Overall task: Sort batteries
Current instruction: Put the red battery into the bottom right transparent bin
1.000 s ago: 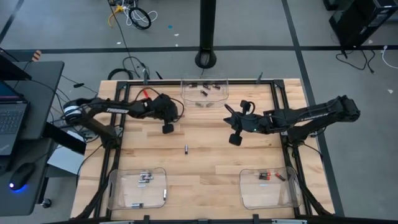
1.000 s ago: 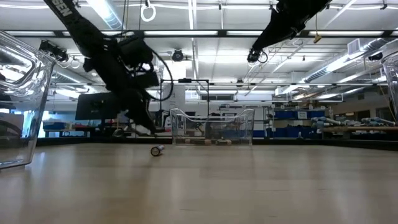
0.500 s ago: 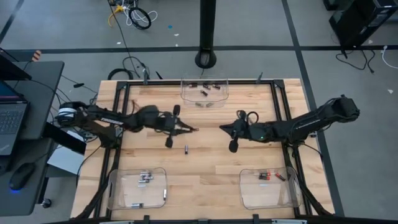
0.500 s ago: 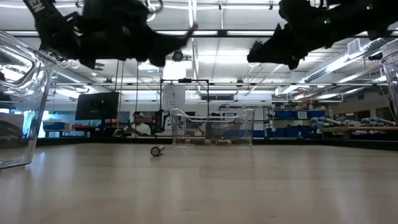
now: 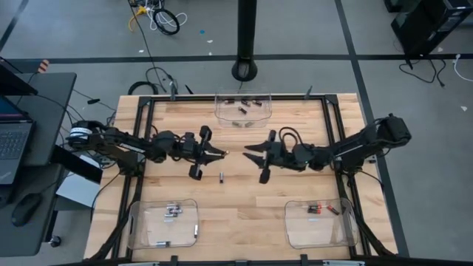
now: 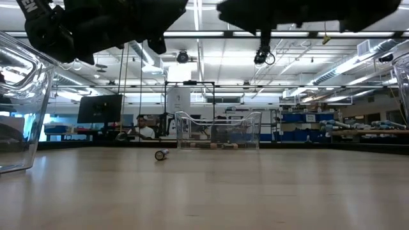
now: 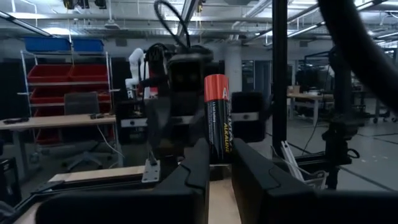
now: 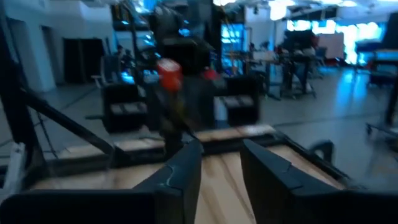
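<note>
A black battery with a red top [image 7: 217,115] stands upright between the fingers of my left gripper [image 7: 221,171], which is shut on it above the table's middle [image 5: 220,154] and points toward the right edge. My right gripper [image 5: 247,152] faces it from the right, a short gap away, level and open [image 8: 221,168] with nothing between its fingers. Another battery [image 5: 220,176] lies on its side on the table just nearer than both grippers, and also shows in the low view [image 6: 162,154]. My left gripper pinches the battery's lower part [image 7: 219,155] between its two fingers. The fingers lie level, pointing toward the table's right edge, and cross the battery. The battery stands upright with its red end up, lifted clear of the table.
A clear bin [image 5: 242,107] with several batteries stands at the far edge. A second bin [image 5: 164,222] at the near left and a third bin [image 5: 319,222] at the near right also hold batteries. Bare wood lies between them.
My left gripper has swung from pointing down to level and gone up and toward the table's right, carrying the battery. My right gripper has tipped up to level, come toward the left gripper and opened. The battery on the table has stayed put.
</note>
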### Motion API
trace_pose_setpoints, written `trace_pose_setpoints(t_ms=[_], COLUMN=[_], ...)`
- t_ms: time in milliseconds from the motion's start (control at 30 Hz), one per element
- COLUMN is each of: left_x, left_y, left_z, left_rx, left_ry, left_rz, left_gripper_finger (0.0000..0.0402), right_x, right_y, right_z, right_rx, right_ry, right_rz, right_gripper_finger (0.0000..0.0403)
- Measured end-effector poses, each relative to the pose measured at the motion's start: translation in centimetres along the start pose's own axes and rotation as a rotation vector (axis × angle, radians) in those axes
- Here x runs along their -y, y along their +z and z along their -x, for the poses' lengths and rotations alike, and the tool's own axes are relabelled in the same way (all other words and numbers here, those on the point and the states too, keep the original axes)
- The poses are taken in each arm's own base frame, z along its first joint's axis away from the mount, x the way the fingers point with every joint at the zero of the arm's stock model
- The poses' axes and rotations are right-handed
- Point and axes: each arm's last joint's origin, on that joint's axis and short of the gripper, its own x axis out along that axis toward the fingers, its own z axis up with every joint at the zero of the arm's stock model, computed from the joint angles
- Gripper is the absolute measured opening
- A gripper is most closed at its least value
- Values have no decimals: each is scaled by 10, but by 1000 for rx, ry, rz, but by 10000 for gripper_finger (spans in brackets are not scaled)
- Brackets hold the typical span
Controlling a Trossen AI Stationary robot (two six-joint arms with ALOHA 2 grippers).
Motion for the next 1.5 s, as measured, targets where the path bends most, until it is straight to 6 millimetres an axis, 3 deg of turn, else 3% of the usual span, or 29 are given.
trace_pose_setpoints(t_ms=[333, 633, 933, 1200, 1500], left_x=[1, 1, -1, -2, -2], left_y=[1, 1, -6, -9, -9], left_z=[0, 0, -5, -11, -11], left_rx=[14, 11, -17, -22, -26], left_ry=[9, 10, 37, 40, 37], left_rz=[-1, 0, -18, -19, -19], left_gripper_finger=[50, 50, 50, 50, 50], right_x=[-20, -17, -8, -8, -9], right_y=[21, 22, 17, 16, 16], right_z=[-45, -52, -59, -59, -59], right_rx=[70, 86, 76, 72, 71], right_ry=[37, 34, 115, 116, 116], right_rz=[0, -24, -55, -16, 8], right_gripper_finger=[186, 219, 165, 65, 64])
